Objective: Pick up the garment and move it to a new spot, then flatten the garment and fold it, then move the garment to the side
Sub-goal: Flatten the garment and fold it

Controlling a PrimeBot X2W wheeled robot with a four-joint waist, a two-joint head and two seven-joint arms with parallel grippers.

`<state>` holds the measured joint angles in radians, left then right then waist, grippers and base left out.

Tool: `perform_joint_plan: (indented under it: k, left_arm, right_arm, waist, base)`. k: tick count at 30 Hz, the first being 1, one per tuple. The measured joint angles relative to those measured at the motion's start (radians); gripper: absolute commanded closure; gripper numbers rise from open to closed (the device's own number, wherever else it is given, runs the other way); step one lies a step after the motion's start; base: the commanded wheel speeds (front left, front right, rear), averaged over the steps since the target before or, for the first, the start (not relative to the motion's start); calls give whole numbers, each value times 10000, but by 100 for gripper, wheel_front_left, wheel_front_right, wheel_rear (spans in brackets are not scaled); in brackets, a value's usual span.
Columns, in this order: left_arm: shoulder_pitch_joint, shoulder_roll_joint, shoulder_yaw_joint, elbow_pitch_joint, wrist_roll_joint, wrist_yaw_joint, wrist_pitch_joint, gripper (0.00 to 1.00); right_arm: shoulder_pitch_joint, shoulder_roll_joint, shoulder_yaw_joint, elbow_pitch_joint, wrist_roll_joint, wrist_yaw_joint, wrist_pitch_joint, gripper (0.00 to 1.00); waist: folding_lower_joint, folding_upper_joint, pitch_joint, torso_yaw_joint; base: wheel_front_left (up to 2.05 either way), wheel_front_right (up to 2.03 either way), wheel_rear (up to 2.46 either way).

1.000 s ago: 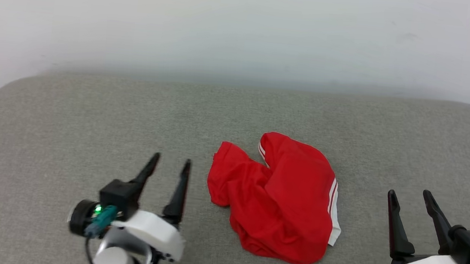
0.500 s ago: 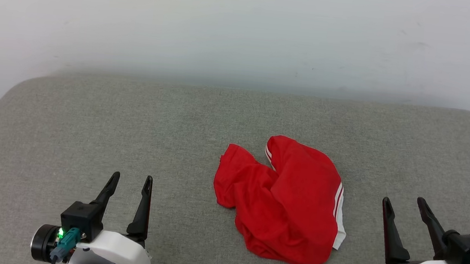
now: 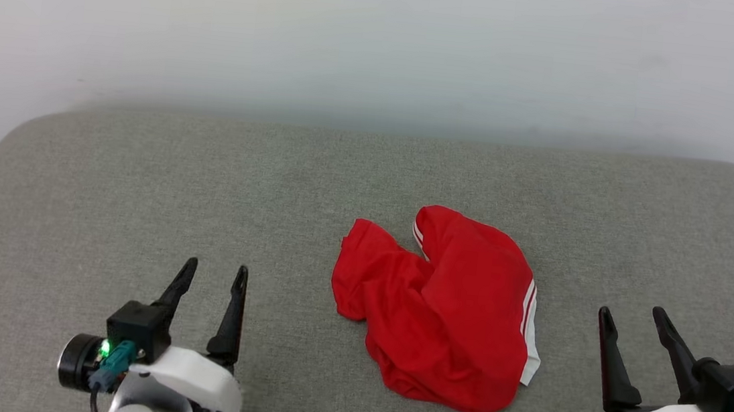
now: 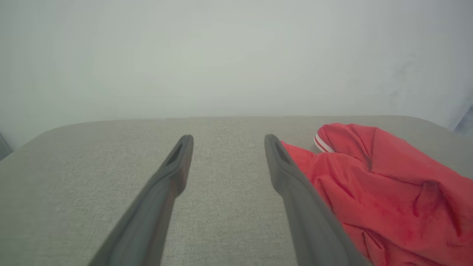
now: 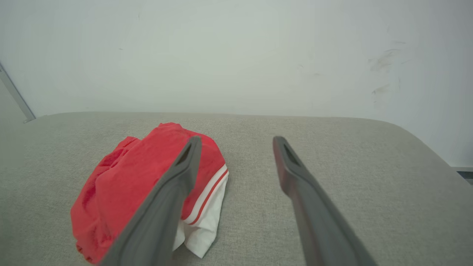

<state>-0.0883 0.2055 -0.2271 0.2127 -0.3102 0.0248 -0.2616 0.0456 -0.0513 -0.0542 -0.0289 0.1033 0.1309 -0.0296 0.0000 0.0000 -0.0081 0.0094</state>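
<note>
Clearly apart — garment [image 3: 451,315] between left pincer [image 3: 216,265], right pincer [image 3: 632,310].

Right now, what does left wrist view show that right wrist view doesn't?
Left wrist's own: the open left gripper, a curled striped trim band at the far edge of the red shirt. Right wrist's own: the open right gripper, the white sleeve with its red stripe. Shared: the crumpled red shirt on the grey padded surface, pale wall behind.
</note>
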Motion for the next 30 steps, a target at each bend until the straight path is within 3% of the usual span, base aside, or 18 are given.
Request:
perform_joint_plan:
  k: [3,9,14,15,24,25,26,27,28,30]
  left_arm:
    - [-656,-54,-268,221,-4,-242,324,0]
    - [-2463,-420,-922,1032,-219,-848,2065,0]
    - [-3838,-637,-1586,1952,-483,-1223,3988,0]
    - [-4439,-663,-1893,2656,-656,-1327,5248,0]
    - [-5441,-548,-2671,4305,-853,-1455,7902,0]
    - [-5553,-548,-2738,4399,-871,-1476,8098,5]
    - [-5613,-566,-2782,4460,-915,-1478,8255,38]
    - [-5692,-570,-2817,4535,-945,-1478,8404,56]
    - [-5760,-564,-2826,4585,-997,-1480,8475,95]
    - [-5809,-545,-2840,4635,-999,-1478,8422,100]
  right_arm:
    - [-58,0,-12,-54,-6,0,44,0]
    - [-452,2,155,-123,-96,2,88,0]
    - [-756,2,207,-105,-146,2,81,0]
    - [-942,0,221,-77,-144,2,31,0]
    - [-1337,2,240,226,0,2,-274,0]
    - [-1343,2,230,257,17,2,-320,0]
    - [-1379,2,224,301,27,2,-326,0]
    - [-1423,0,222,318,33,2,-336,0]
    - [-1454,0,222,345,44,2,-378,0]
    - [-1464,2,240,431,173,2,-405,0]
  waist:
    - [0,0,171,23]
    - [1,0,808,-51]
    - [1,0,1397,-265]
    - [1,0,1739,-444]
    - [2,0,2603,-1086]
    - [1,0,2670,-1134]
    - [1,0,2723,-1177]
    - [0,1,2769,-1210]
    - [-1,0,2801,-1238]
    - [-1,0,2812,-1270]
  base:
    - [0,0,0]
    - [0,0,0]
    - [0,0,0]
    - [0,0,0]
    - [0,0,0]
    - [0,0,0]
    - [0,0,0]
    - [0,0,0]
    - [0,0,0]
    - [0,0,0]
